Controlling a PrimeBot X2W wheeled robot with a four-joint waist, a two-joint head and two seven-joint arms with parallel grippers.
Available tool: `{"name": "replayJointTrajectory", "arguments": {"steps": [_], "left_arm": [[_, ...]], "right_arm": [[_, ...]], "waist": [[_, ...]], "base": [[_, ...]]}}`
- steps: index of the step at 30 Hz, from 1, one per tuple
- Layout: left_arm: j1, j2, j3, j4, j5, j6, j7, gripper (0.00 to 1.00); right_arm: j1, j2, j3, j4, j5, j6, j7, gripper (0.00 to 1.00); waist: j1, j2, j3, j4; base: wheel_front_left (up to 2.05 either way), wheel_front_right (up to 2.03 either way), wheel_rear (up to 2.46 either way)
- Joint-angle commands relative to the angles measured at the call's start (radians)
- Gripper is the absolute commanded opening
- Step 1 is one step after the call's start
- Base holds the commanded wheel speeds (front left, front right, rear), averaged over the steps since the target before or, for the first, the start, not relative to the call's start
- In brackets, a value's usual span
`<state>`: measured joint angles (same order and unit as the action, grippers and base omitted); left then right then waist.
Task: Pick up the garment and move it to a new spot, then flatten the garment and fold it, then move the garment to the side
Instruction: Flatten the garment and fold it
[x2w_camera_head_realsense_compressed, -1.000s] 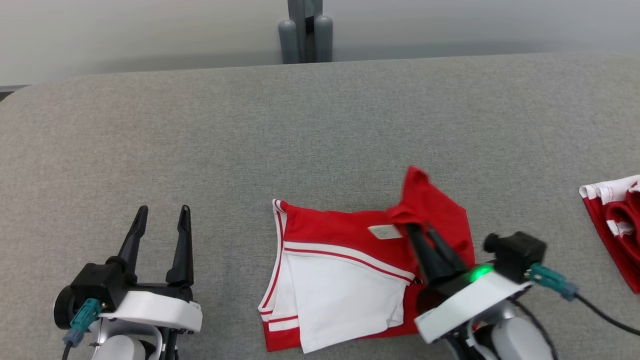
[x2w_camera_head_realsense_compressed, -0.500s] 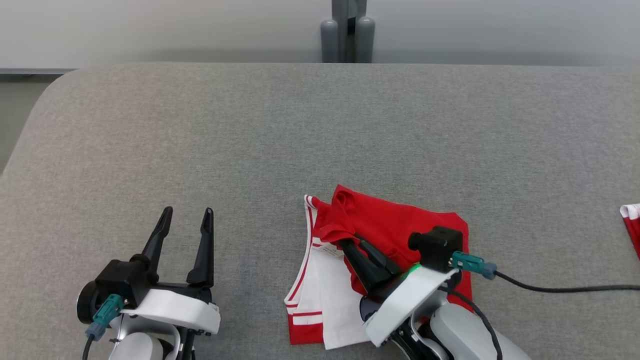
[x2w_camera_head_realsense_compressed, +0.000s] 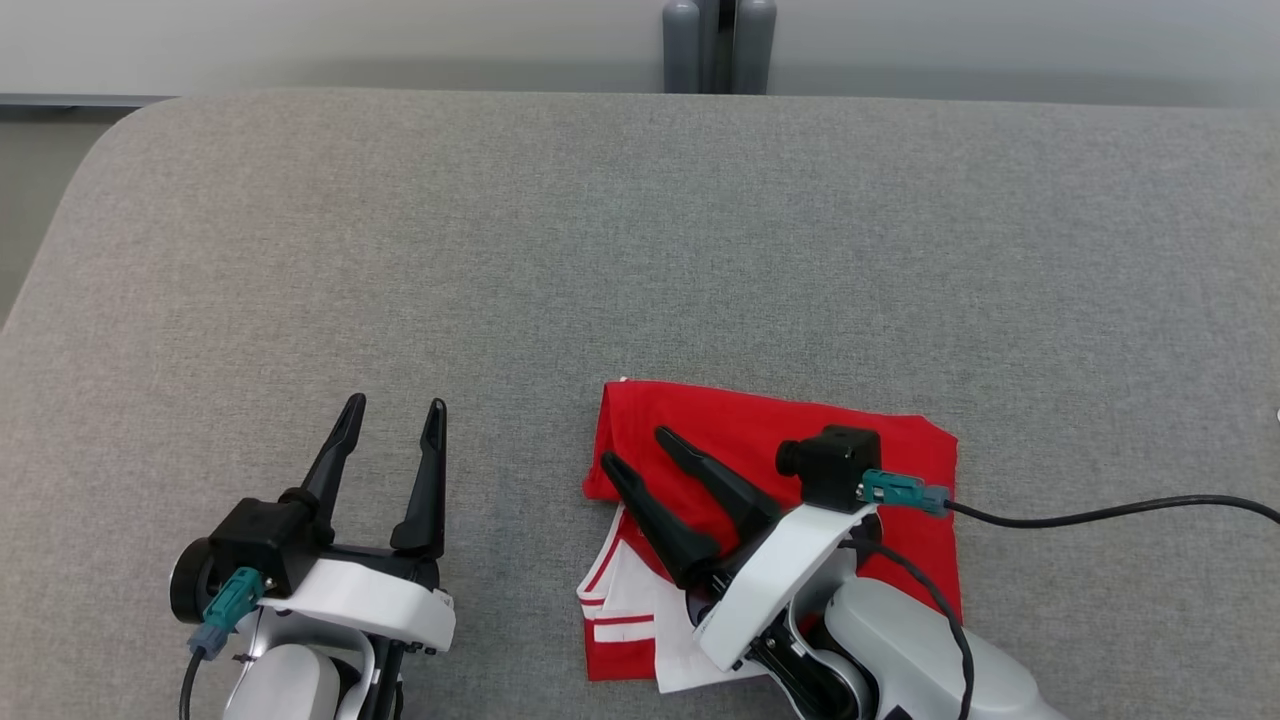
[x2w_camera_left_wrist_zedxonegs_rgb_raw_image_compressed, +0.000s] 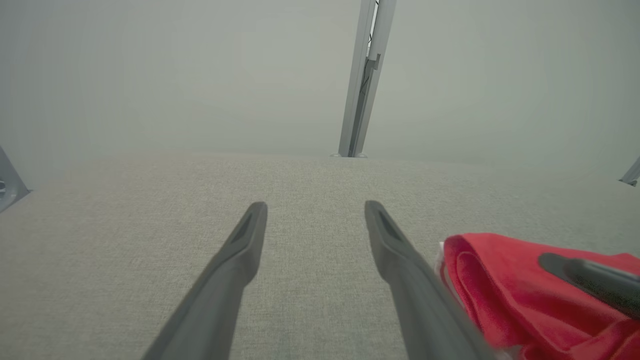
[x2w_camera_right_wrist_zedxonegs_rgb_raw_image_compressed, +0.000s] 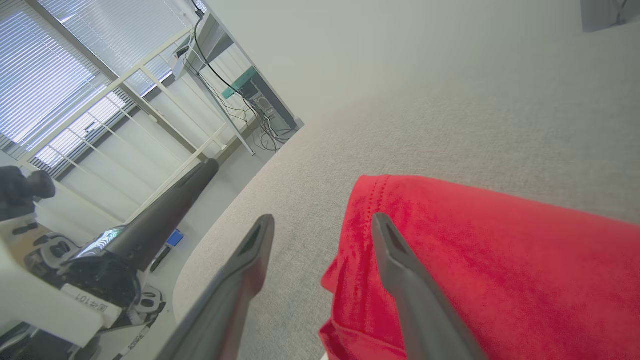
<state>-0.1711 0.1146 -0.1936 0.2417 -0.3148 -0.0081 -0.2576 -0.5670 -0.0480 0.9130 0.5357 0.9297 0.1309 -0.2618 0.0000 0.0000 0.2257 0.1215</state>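
Observation:
The garment (x2w_camera_head_realsense_compressed: 800, 440) is red with white striped parts and lies folded on the grey table (x2w_camera_head_realsense_compressed: 640, 230), its red half laid over the white one. My right gripper (x2w_camera_head_realsense_compressed: 637, 449) stands open over the garment's left edge, with nothing between its fingers. In the right wrist view one finger (x2w_camera_right_wrist_zedxonegs_rgb_raw_image_compressed: 400, 270) rests above the red cloth (x2w_camera_right_wrist_zedxonegs_rgb_raw_image_compressed: 500, 260) and the other over bare table. My left gripper (x2w_camera_head_realsense_compressed: 396, 403) is open and apart from the garment, to its left. In the left wrist view the left gripper (x2w_camera_left_wrist_zedxonegs_rgb_raw_image_compressed: 315, 207) points across bare table, with the red fold (x2w_camera_left_wrist_zedxonegs_rgb_raw_image_compressed: 500, 285) at the right.
Two grey posts (x2w_camera_head_realsense_compressed: 718, 45) stand behind the table's far edge. The table's rounded corner (x2w_camera_head_realsense_compressed: 110, 140) is at the upper left. A black cable (x2w_camera_head_realsense_compressed: 1100, 517) runs from my right wrist off to the right. Open grey surface stretches beyond the garment.
My right gripper carried the red flap leftward over the white part, then opened and let it go. The head camera shifted too. My left gripper stayed open.

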Motion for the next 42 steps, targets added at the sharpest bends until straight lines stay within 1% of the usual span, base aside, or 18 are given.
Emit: {"name": "replayJointTrajectory", "arguments": {"steps": [1,4,7,9,15,16,18,19,20,24,29,35,42], "left_arm": [[-0.013,0.004,0.001,0.003,0.006,-0.004,-0.006,1.0],[-0.018,0.006,0.004,-0.003,0.006,-0.006,-0.005,1.0],[-0.019,0.005,0.008,-0.009,0.005,-0.003,-0.006,1.0],[-0.017,0.006,0.014,-0.011,0.005,0.0,-0.006,1.0],[-0.004,0.013,0.032,-0.023,0.008,0.006,-0.006,1.0],[0.002,0.016,0.038,-0.028,0.01,0.008,-0.006,1.0],[0.006,0.018,0.043,-0.034,0.012,0.011,-0.006,1.0],[0.008,0.019,0.044,-0.036,0.013,0.011,-0.006,1.0],[0.008,0.019,0.044,-0.036,0.013,0.011,-0.006,1.0],[0.017,0.025,0.048,-0.048,0.018,0.015,-0.006,1.0],[0.033,0.036,0.053,-0.054,0.016,0.019,-0.006,1.0],[0.065,0.05,0.057,-0.057,0.011,0.028,-0.001,1.0],[0.105,0.069,0.057,-0.068,0.013,0.038,0.018,1.0]], "right_arm": [[-0.012,-0.007,0.004,-0.011,0.003,0.0,-0.005,1.0],[-0.015,-0.006,-0.004,-0.055,0.008,0.0,-0.005,1.0],[-0.006,-0.007,-0.068,-0.117,-0.021,0.0,-0.005,1.0],[0.016,-0.007,-0.138,-0.163,-0.049,0.0,-0.005,1.0],[0.095,-0.006,-0.394,-0.291,-0.19,0.0,-0.003,1.0],[0.129,-0.006,-0.466,-0.318,-0.237,0.0,-0.004,1.0],[0.157,-0.007,-0.54,-0.34,-0.298,0.0,-0.004,1.0],[0.173,-0.008,-0.575,-0.35,-0.329,0.0,-0.003,1.0],[0.173,-0.008,-0.575,-0.35,-0.329,0.0,-0.003,1.0],[0.24,-0.022,-0.702,-0.374,-0.44,0.0,-0.003,1.0],[0.333,-0.046,-0.832,-0.416,-0.565,0.0,0.033,1.0],[0.443,-0.059,-0.927,-0.465,-0.656,0.0,0.096,1.0],[0.534,-0.041,-0.965,-0.506,-0.686,0.0,0.14,1.0]], "waist": [[0.0,0.0,0.002,-0.003],[0.0,0.0,0.005,-0.012],[0.0,0.0,0.007,-0.024],[0.0,0.0,0.005,-0.034],[0.0,0.0,-0.012,-0.061],[0.0,0.0,-0.021,-0.07],[0.0,0.0,-0.027,-0.077],[0.0,0.0,-0.031,-0.08],[0.0,0.0,-0.031,-0.08],[0.0,0.0,-0.047,-0.09],[0.0,0.0,-0.072,-0.101],[0.0,0.0,-0.109,-0.111],[0.0,0.0,-0.143,-0.113]], "base": [[0.0,0.0,0.0],[0.0,0.0,0.0],[0.0,0.0,0.0],[0.0,0.0,0.0],[0.0,0.0,0.0],[0.0,0.0,0.0],[0.0,0.0,0.0],[0.0,0.0,0.0],[0.0,0.0,0.0],[0.0,0.0,0.0],[0.0,0.0,0.0],[0.0,0.0,0.0],[0.0,0.0,0.0]]}}
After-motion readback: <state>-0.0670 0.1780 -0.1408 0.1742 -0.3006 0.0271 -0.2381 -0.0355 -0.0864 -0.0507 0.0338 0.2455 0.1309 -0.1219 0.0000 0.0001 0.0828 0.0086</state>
